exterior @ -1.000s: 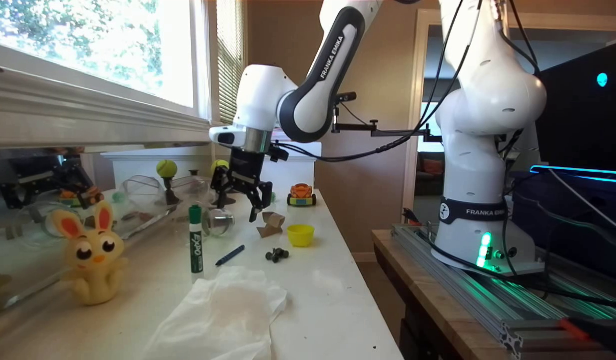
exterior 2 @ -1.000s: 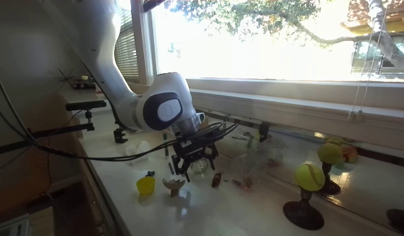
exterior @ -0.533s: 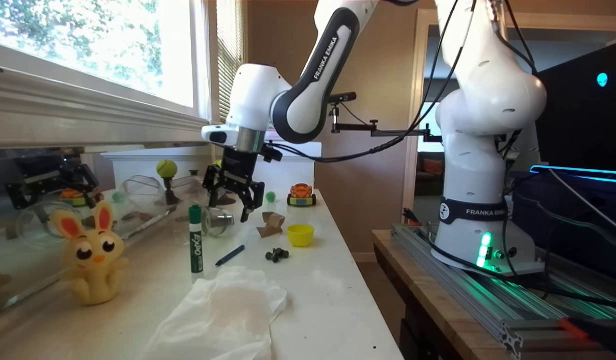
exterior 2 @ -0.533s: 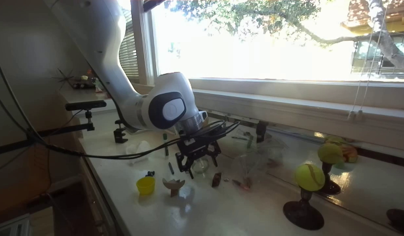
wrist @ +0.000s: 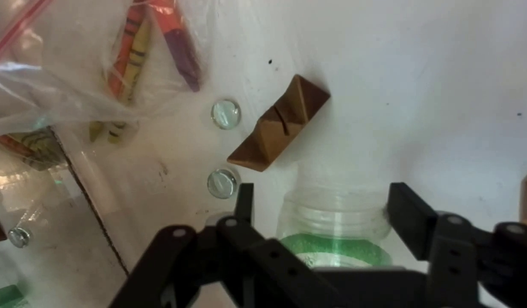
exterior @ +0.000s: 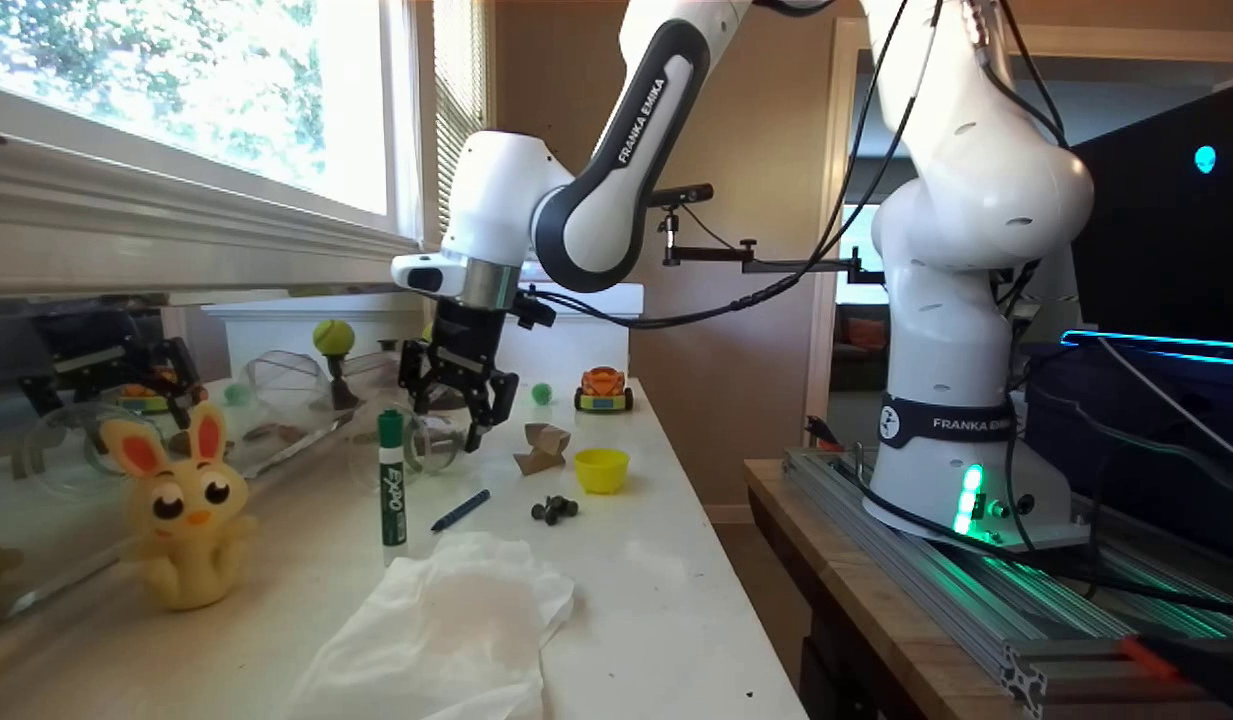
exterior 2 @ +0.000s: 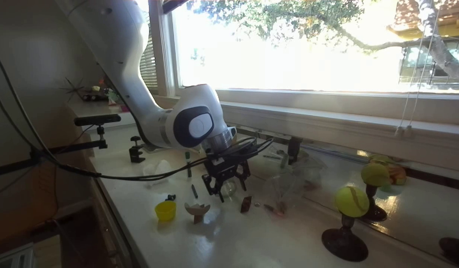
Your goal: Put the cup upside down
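Gripper (wrist: 322, 199) is over the clear cup (wrist: 336, 218), jaws spread wide, nothing gripped. That cup lies on its side on the counter (exterior: 666, 610), below the gripper, one finger either side of its rim end in the wrist view. Gap visible on the left there; on the right the fingertip overlaps the cup edge, can't tell if it touches.

There's also a yellow cup (exterior: 602, 472): upright, mouth up, well apart from the gripper on the robot base (exterior: 916, 480) side. Can't tell from the frames which cup is meant. Cardboard piece (exterior: 543, 448) sits between yellow cup and gripper in both exterior views.

Wrist view, past the fingertips: brown block (wrist: 280, 124) just beyond the cup's rim, clear beads (wrist: 225, 114) next to it toward the left finger, clear bag (wrist: 66, 72) with crayons (wrist: 182, 53) farther out on that side.

In an exterior view, green marker (exterior: 392, 490) stands upright on the camera side of the gripper, thin blue stick (exterior: 461, 510) lies near it, rabbit toy (exterior: 191, 520) is farther out that way. Toy car (exterior: 604, 392) is behind the gripper, well apart.
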Available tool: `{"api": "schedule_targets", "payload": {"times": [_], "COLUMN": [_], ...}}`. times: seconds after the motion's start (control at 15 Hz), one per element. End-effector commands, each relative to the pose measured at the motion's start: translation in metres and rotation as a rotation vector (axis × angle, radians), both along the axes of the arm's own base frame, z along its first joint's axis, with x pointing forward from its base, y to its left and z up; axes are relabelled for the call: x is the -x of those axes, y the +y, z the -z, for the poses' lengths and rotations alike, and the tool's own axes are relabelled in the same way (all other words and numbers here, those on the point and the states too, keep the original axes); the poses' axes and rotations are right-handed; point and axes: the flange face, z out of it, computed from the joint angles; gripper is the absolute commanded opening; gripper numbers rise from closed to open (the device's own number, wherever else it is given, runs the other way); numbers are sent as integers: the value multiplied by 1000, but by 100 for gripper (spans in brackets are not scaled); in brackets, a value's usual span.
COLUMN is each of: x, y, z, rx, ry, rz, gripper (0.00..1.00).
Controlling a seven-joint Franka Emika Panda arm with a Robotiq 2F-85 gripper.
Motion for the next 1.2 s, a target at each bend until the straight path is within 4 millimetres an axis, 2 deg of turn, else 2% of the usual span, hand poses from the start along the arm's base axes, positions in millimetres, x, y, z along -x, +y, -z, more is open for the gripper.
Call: {"api": "schedule_targets", "payload": {"times": [0.0,0.07,0.27,0.33,0.4,0.53,0.6,0.67,0.87,0.93,1.13], "x": [-5,-5,-6,-6,-6,-6,-6,-6,-6,-6,-6], "y": [-2,-2,-3,-3,-4,-4,-4,-4,-4,-4,-3], "z": [1,1,0,-1,-1,-1,-1,-1,-4,-6,-15], "rx": [-13,-12,-9,-9,-8,-8,-7,-8,0,8,39], "ry": [-9,-8,-10,-11,-11,-11,-10,-9,-7,-9,-4], "rz": [15,15,16,16,16,16,16,16,13,7,-8], "gripper": [81,78,78,75,64,66,59,61,59,55,58]}}
